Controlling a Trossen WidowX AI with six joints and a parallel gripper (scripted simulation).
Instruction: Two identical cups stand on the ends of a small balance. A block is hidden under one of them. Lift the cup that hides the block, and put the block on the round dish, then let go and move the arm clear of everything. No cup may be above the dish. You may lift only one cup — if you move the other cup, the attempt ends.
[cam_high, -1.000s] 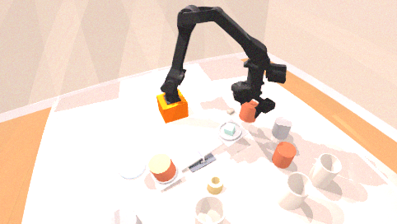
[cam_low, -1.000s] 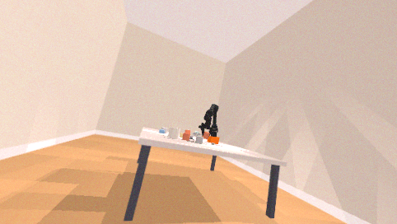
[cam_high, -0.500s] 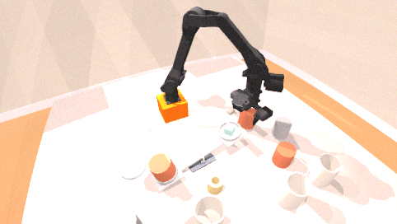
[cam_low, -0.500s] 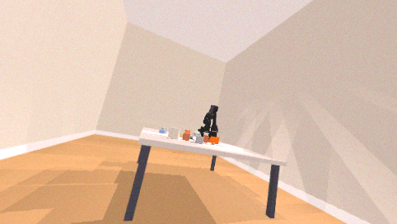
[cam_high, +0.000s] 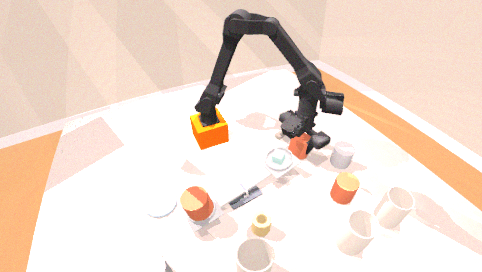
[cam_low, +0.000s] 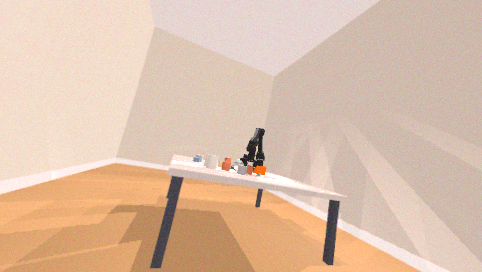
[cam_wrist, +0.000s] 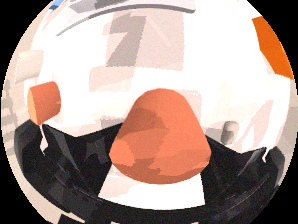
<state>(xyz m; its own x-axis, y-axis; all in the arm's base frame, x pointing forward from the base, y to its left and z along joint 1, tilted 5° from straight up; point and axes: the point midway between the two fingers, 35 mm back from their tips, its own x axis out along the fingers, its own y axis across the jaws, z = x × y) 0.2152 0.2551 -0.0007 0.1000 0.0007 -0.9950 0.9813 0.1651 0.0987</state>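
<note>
My gripper (cam_high: 302, 142) (cam_wrist: 160, 142) is shut on an orange-red cup (cam_high: 299, 147) (cam_wrist: 160, 135) (cam_low: 249, 169). The cup is upright and low at the table, just beyond the far pan of the balance; whether its rim touches the table I cannot tell. The pale green block (cam_high: 278, 157) lies uncovered on that far pan. The identical cup (cam_high: 198, 204) stands on the near pan. The balance's dark base (cam_high: 245, 198) is between the pans. The round white dish (cam_high: 161, 206) is left of the near pan, with no cup above it.
Another orange-red cup (cam_high: 344, 189) (cam_wrist: 47, 102) and a grey cup (cam_high: 342, 156) stand right of the gripper. White cups (cam_high: 356, 234) (cam_high: 393, 208) (cam_high: 255, 255) and a small yellow ring-shaped piece (cam_high: 261, 225) are nearer the camera. An orange box (cam_high: 212, 137) surrounds the arm's base.
</note>
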